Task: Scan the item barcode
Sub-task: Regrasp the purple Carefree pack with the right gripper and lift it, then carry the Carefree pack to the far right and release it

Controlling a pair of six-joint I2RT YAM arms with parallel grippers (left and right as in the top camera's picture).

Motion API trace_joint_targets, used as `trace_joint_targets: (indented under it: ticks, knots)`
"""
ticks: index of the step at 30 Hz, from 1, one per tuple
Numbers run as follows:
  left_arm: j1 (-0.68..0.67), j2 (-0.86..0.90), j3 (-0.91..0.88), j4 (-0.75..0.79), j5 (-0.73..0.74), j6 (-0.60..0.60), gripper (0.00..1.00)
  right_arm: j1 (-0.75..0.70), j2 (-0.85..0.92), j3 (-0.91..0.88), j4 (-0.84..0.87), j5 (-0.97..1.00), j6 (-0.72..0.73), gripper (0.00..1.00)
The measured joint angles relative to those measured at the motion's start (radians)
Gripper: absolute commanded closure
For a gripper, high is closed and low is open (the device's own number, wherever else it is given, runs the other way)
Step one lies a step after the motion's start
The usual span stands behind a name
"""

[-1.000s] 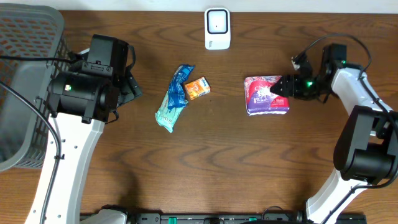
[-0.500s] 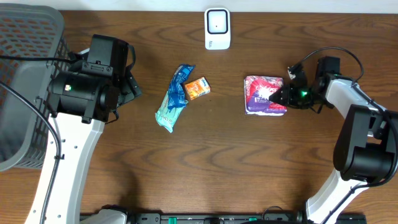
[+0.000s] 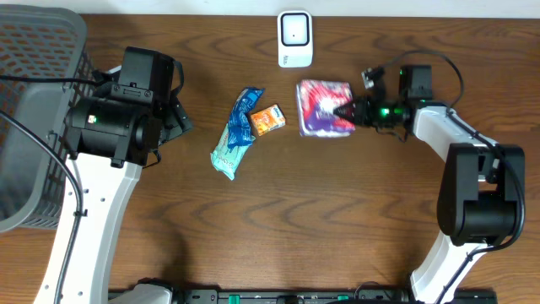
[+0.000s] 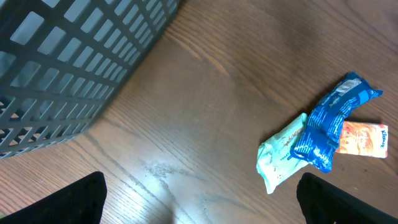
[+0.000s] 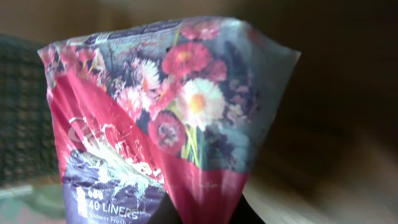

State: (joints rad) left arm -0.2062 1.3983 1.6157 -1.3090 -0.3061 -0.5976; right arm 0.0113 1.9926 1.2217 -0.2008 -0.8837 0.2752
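Right pincer (image 3: 344, 111): jaws closed down narrow on the right edge of the liner packet (image 3: 325, 108). One second ago they stood open at that same edge, with the packet lying further right and lower on the table (image 3: 278, 211). Half a second ago the jaws had closed but the packet had barely shifted.

Packet now sits up and to the left, just below and right of the white scanner (image 3: 295, 38), near it but not touching. The right arm has swung inward with it.

No change elsewhere: the blue wrapper (image 3: 238, 131) and the orange packet (image 3: 267, 120) lie in the same spots at table centre, touching each other. The left arm and the grey basket (image 3: 34, 101) are as before.

Print on the packet, right wrist view: flower pattern on top, red band with white script that cannot be read, purple lower corner with "40 LINERS". The line under it is too small to be sure of. No barcode on the face in view.

Whether the packet clears the table cannot be told from overhead.

Left pincer (image 4: 199, 205): fingers wide apart, nothing between them, over bare wood beside the basket.
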Motion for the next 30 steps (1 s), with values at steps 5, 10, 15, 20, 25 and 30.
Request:
trace_joint_targets:
  ticks: [5, 10, 15, 20, 25, 30]
  knots:
    - [0.0, 0.0, 0.0, 0.0, 0.0, 0.0, 0.02, 0.055, 0.002, 0.094, 0.225, 0.021, 0.232, 0.99]
    - [0.0, 0.0, 0.0, 0.0, 0.0, 0.0, 0.02, 0.139, 0.002, 0.183, 0.259, 0.256, 0.378, 0.99]
    - [0.0, 0.0, 0.0, 0.0, 0.0, 0.0, 0.02, 0.243, 0.002, 0.192, 0.263, 0.535, 0.444, 0.99]
    - [0.0, 0.0, 0.0, 0.0, 0.0, 0.0, 0.02, 0.308, 0.024, 0.252, 0.27, 0.727, 0.449, 0.99]
    - [0.0, 0.0, 0.0, 0.0, 0.0, 0.0, 0.02, 0.298, 0.104, 0.372, 0.273, 0.779, 0.444, 0.99]
    - [0.0, 0.0, 0.0, 0.0, 0.0, 0.0, 0.02, 0.257, 0.159, 0.449, 0.174, 0.769, 0.366, 0.99]
